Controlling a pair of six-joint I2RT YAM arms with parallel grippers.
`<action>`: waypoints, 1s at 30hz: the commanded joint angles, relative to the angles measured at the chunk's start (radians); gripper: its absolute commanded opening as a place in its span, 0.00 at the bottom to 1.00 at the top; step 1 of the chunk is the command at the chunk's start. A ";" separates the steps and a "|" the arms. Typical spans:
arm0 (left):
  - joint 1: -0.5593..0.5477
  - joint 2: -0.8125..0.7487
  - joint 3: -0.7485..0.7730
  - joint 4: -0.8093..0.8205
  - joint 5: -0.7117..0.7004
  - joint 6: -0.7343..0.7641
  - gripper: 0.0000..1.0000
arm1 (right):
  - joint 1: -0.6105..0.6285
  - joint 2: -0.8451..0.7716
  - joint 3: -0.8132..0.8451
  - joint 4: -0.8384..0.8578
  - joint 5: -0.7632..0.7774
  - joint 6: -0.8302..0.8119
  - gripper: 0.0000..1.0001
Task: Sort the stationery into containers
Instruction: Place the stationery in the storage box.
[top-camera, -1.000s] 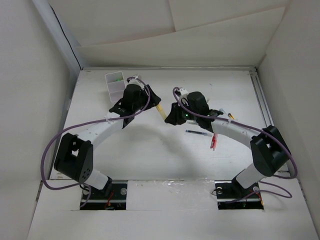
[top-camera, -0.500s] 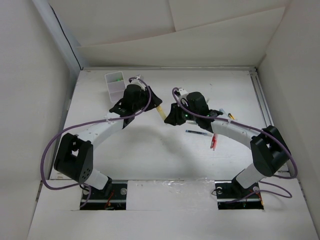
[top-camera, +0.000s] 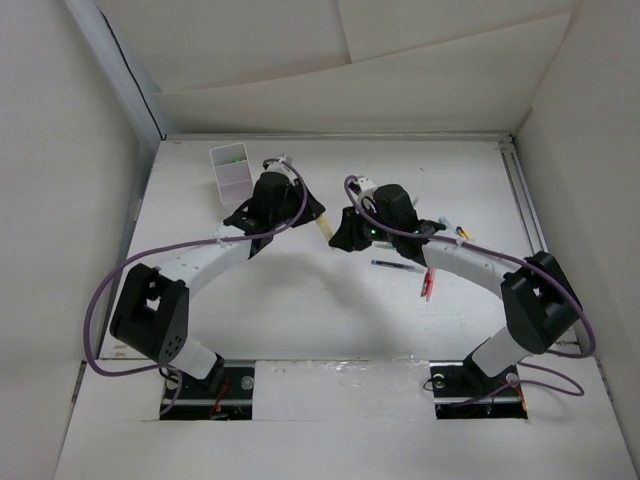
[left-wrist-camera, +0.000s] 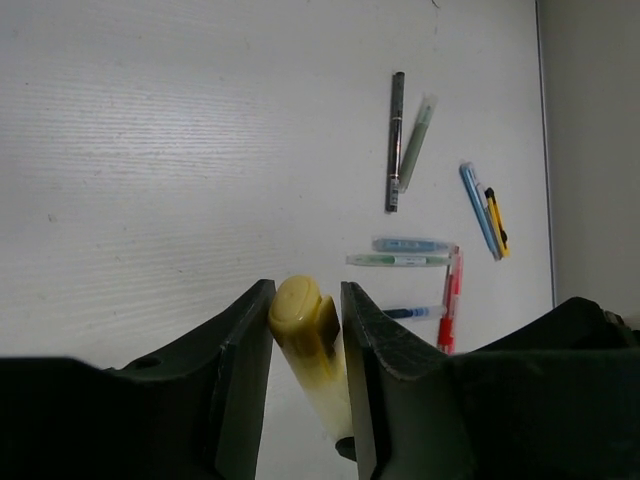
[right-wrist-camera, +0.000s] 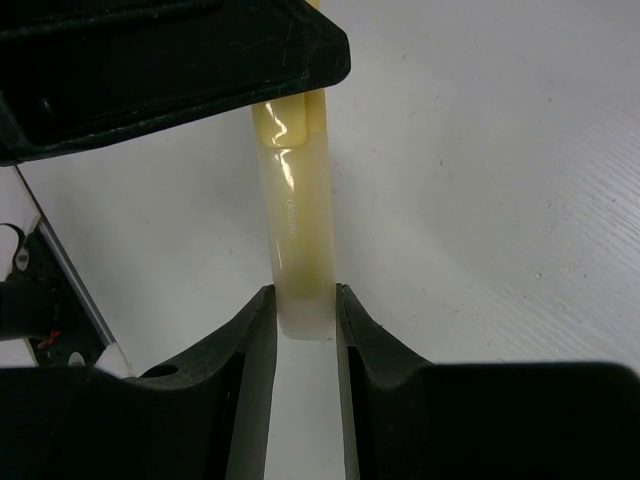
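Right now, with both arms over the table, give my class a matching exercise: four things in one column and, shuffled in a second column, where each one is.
Things
1. yellow marker
2. white box
3. black pen
4. red pen

Places
A. lying flat beside a pale green pen
B. clamped between the left gripper and the right gripper
C. lying flat by the right forearm
D. standing towards the far left of the table

Pairs: 1-B, 2-D, 3-A, 4-C
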 joint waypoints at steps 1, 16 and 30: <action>-0.004 0.007 0.004 0.053 0.057 -0.012 0.28 | 0.022 -0.053 0.001 0.061 0.003 -0.028 0.00; 0.032 -0.022 0.030 0.056 -0.003 -0.076 0.00 | -0.018 -0.088 -0.019 0.071 0.003 -0.006 0.54; 0.226 0.116 0.440 -0.100 -0.377 -0.076 0.00 | -0.067 -0.169 -0.079 0.114 -0.034 0.021 0.63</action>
